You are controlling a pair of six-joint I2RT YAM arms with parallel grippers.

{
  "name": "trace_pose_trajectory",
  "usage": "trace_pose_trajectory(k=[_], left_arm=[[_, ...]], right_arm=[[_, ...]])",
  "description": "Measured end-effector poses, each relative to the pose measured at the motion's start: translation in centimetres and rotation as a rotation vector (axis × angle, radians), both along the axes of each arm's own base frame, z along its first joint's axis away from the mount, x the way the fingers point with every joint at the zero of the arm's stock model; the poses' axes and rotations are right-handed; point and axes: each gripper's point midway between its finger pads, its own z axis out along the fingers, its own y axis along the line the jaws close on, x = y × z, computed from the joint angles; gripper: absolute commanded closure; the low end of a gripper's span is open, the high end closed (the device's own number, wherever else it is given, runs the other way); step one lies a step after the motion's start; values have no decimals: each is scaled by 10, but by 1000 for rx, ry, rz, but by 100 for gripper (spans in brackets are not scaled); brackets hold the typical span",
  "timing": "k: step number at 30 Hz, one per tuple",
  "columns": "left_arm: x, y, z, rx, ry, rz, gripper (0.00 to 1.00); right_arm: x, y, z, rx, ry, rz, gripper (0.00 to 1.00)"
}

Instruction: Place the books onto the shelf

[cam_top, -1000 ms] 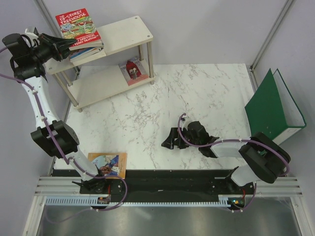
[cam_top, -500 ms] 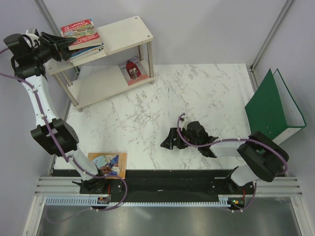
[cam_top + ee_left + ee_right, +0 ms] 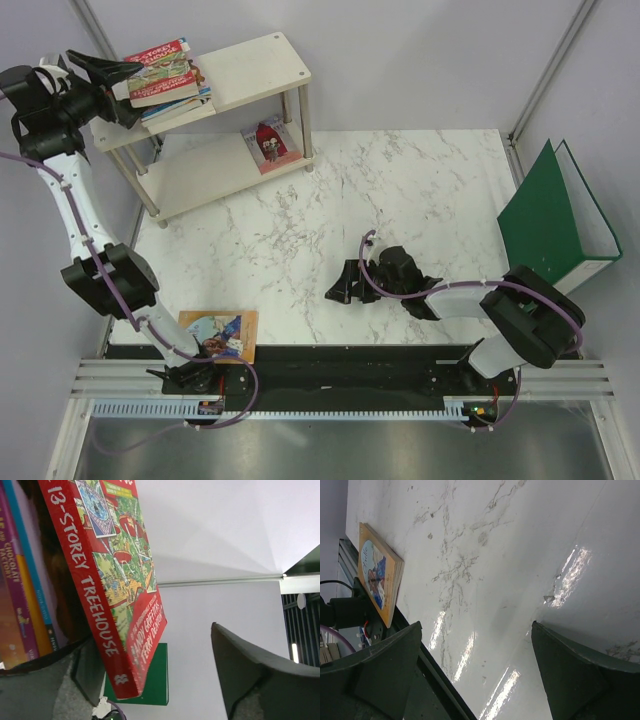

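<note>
The red "Treehouse" book point(image 3: 165, 72) lies tilted on top of a small stack of books point(image 3: 178, 103) at the left end of the shelf's top board point(image 3: 262, 62). My left gripper point(image 3: 118, 90) stands open at that end of the shelf. In the left wrist view the red book point(image 3: 102, 580) leans beside one finger point(image 3: 75, 672), with a wide gap to the other finger point(image 3: 260, 672). Another book point(image 3: 270, 140) rests on the lower board. An orange-brown book point(image 3: 218, 333) lies at the table's near edge. My right gripper point(image 3: 345, 285) rests open on the marble, holding nothing.
A large green ring binder point(image 3: 550, 215) stands at the table's right edge. The shelf's thin metal legs point(image 3: 306, 130) stand on the far left of the marble table point(image 3: 400, 200). The right wrist view shows the orange-brown book point(image 3: 377, 575) ahead, beyond my right gripper point(image 3: 475, 672).
My left gripper has opened and let go of the red book, which has dropped from a raised tilt onto the stack. The gripper has drawn back slightly to the left. The right arm is still.
</note>
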Motion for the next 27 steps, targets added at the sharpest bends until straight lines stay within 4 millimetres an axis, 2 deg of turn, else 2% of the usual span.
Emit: trace_pose_trajectory(k=[6,27], left_arm=[[-4,9,-7,-7,46,25,0],[-26,8,-23,235,51,45,0]], right_arm=[[0,2,0,8,3,7,2],[-1,7,0,27,15,18,2]])
